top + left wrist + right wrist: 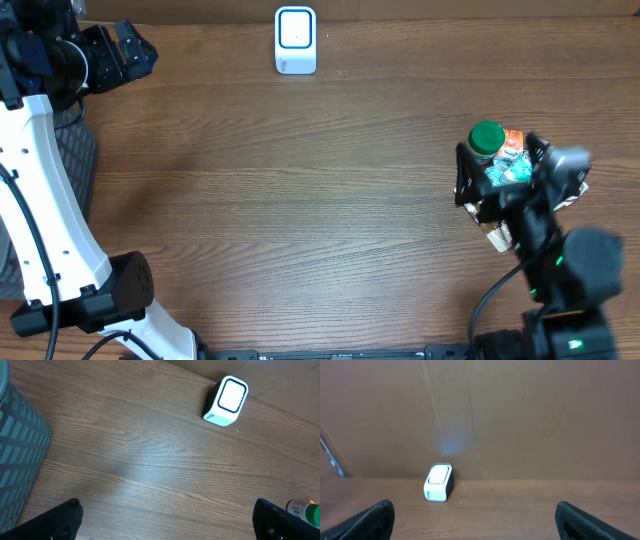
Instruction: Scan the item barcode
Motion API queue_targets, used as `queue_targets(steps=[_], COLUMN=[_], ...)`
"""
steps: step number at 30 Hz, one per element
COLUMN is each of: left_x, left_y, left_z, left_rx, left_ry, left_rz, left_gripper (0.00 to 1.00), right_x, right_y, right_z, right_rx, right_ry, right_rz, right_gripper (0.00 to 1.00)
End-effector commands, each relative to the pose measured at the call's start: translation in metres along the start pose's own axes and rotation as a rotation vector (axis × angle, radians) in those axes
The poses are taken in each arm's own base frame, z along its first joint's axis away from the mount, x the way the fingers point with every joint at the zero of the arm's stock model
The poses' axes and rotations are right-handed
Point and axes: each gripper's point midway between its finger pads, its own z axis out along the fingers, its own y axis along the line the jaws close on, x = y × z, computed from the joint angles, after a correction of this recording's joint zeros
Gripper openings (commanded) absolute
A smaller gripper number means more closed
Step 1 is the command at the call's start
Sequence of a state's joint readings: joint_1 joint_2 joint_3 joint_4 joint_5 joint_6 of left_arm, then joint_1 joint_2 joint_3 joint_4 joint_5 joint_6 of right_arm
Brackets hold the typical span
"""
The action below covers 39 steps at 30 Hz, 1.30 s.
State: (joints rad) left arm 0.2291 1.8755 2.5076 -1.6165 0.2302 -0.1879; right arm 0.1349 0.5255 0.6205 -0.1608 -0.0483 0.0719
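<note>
"Two end effectors. How do they stand?" asks Ines.

"Both are spread wide, with nothing between the fingers," says Tom. "The left end effector [166,512] hangs over the far left corner of the bench [300,200], near a grey basket [20,460]. The right end effector [475,512] is over the right side."

"And the goods to be scanned?"

"A green-capped bottle [487,138] stands in a small heap of bright packets [512,165] on the right of the bench. From overhead, the heap lies right under the right end effector. The fingers do not touch it."

"The scanner?"

"A white scanner [295,40] with a blue-ringed face stands at the far edge, about midway across. It is well apart from the heap and from both end effectors."
</note>
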Motion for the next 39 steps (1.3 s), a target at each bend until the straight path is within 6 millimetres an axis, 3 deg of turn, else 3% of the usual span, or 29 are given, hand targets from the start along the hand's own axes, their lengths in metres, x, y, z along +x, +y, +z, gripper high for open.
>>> queue_targets(steps=[1,13,19,26,39], left_x=[-0.001,-0.001,-0.001,-0.001,-0.001], left_y=[-0.002,-0.002,-0.002,-0.002,-0.002], left_z=[-0.007,-0.007,-0.007,-0.007,-0.007], left_rx=[0.002,0.002,0.002,0.002,0.002], left_ry=[-0.02,-0.02,-0.02,-0.02,-0.02], left_rz=[-0.005,-0.005,-0.005,-0.005,-0.005], left_gripper=[1.0,0.99,1.0,1.0,1.0], right_x=[0.025,0.105,0.119,0.157,0.157], right_y=[0.0,-0.006,-0.011,-0.009,-0.005], right_z=[-0.011,-0.029,-0.029,-0.027,-0.028], right_rx=[-0.023,-0.045,-0.024,-0.042,-0.057], right_ry=[-0.068,-0.178,-0.137,0.019,0.018], right_rz=[-0.014,-0.016,-0.025,-0.017,-0.018], right_gripper=[1.0,1.0,1.0,1.0,1.0])
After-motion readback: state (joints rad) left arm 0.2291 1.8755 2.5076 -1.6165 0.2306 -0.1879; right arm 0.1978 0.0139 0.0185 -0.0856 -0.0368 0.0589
